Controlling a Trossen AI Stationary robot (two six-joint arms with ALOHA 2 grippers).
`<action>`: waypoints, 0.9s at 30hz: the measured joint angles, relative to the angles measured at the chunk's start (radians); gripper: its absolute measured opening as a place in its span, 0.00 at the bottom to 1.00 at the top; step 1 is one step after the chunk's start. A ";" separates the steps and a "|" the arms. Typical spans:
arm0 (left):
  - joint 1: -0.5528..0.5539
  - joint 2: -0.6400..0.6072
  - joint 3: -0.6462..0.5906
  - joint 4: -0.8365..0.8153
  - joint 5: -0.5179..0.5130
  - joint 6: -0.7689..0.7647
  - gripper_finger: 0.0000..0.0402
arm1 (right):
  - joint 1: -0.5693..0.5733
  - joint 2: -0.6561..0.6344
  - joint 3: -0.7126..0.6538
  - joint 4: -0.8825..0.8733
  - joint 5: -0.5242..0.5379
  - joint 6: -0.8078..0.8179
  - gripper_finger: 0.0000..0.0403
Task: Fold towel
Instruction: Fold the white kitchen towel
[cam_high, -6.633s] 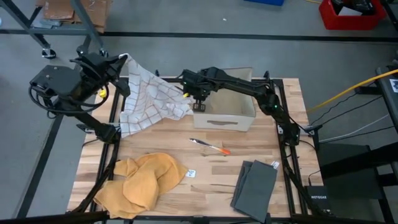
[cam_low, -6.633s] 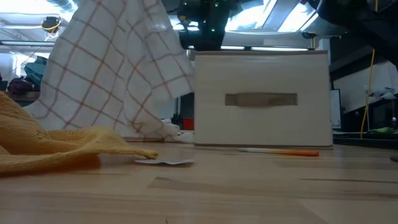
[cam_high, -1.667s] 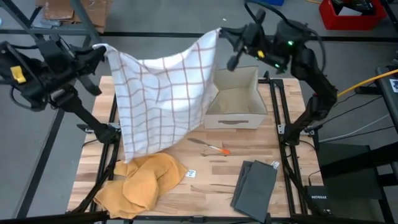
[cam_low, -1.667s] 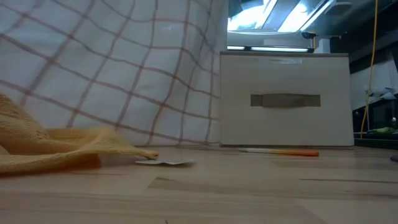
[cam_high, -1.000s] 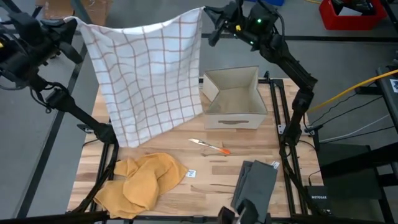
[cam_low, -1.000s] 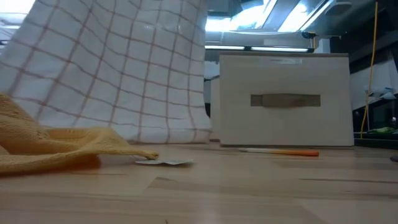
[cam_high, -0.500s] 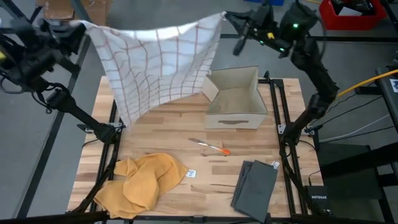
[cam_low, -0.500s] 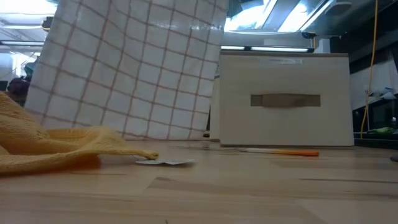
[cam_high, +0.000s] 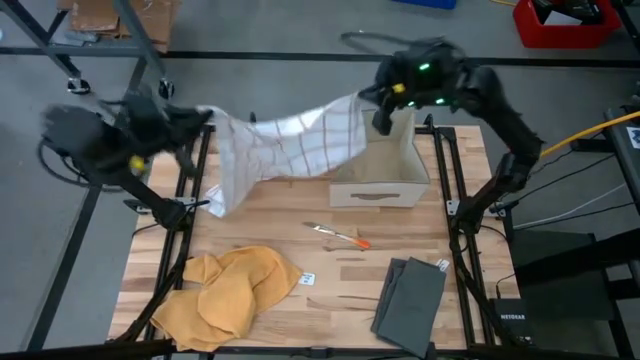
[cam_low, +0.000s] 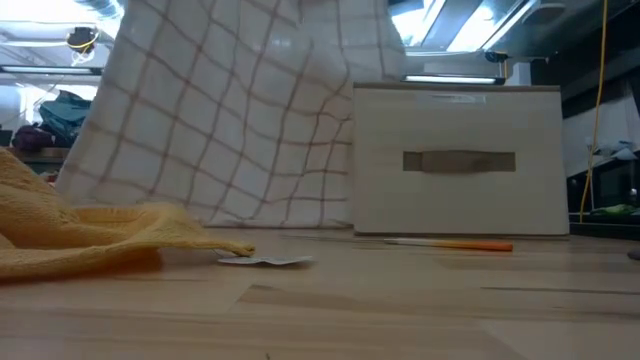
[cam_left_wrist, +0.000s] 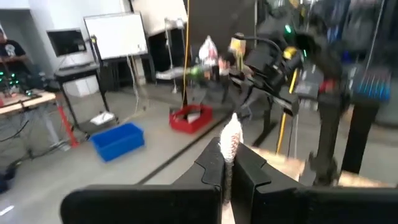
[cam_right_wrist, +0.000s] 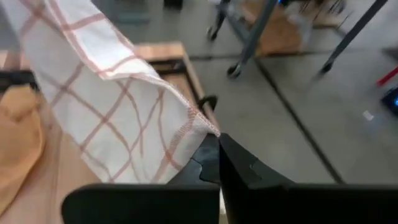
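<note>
High view: checked towel slung between both grippers.
Left gripper: pinching one corner.
Right gripper: clamping the other.
Tip: keep the edge taut, lower evenly.

My left gripper and right gripper hold the checked towel stretched and sagging, left of the box, its right edge over the box.
</note>
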 joint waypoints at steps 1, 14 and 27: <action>0.000 0.013 0.000 -0.040 0.000 -0.028 0.00 | 0.005 0.003 -0.032 0.010 0.000 0.000 0.00; 0.001 0.130 0.000 -0.371 -0.001 -0.317 0.00 | 0.007 0.004 -0.491 0.260 -0.061 -0.006 0.00; 0.001 0.155 0.000 -0.401 0.002 -0.394 0.00 | 0.007 0.002 -0.801 0.327 -0.085 0.002 0.00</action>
